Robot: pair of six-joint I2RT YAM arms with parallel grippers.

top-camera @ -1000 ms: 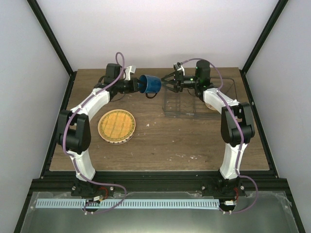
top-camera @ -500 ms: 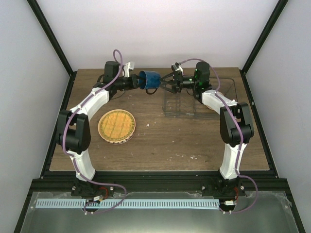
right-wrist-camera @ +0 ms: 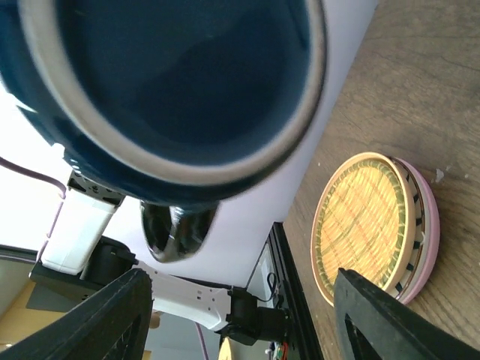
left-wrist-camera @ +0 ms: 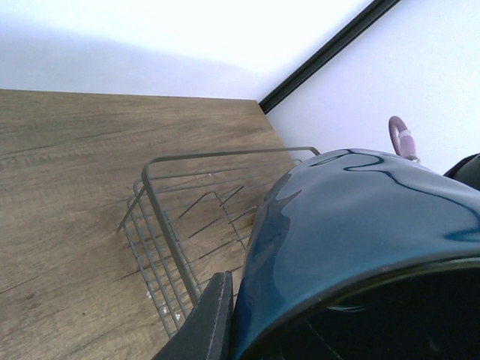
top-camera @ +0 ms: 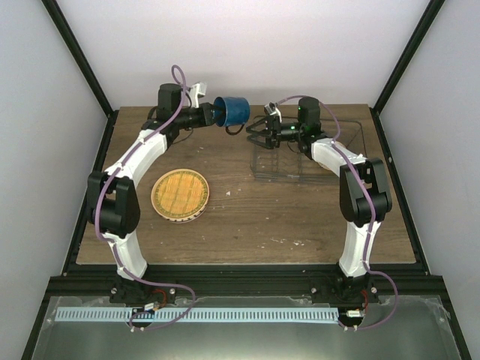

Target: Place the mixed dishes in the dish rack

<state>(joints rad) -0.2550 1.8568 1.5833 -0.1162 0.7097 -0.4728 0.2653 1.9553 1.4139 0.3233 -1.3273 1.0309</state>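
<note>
Near-left of the table [top-camera: 285,225] centre: plate stack lying flat, yellow-orange grid-patterned plate [top-camera: 180,193] on top. R wrist view shows the pink plate [right-wrist-camera: 430,225] at the bottom, its rim poking out past the yellow one, w/ a black-and-white striped rim [right-wrist-camera: 411,225] sandwiched between; too little of it shows to say more.

Farther back, toward the far R corner: dish rack [top-camera: 300,159], thin dark wire w/ inner dividers, standing on the table. R arm [top-camera: 352,187] reaches over the rack's left end. R jaws released: fingers [right-wrist-camera: 112,322] spread wide, nothing between them, aimed at the mug, close but not touching.

Farthest, by the far edge, just left of the rack: dark blue mug [top-camera: 232,111], up in the air, on its side, one round end facing the R wrist cam. L arm [top-camera: 142,157] carries it. L jaws clenched on the mug's end nearest that arm, one finger [left-wrist-camera: 210,322] flat against the outer wall. The end at the L jaws is the mouth.
</note>
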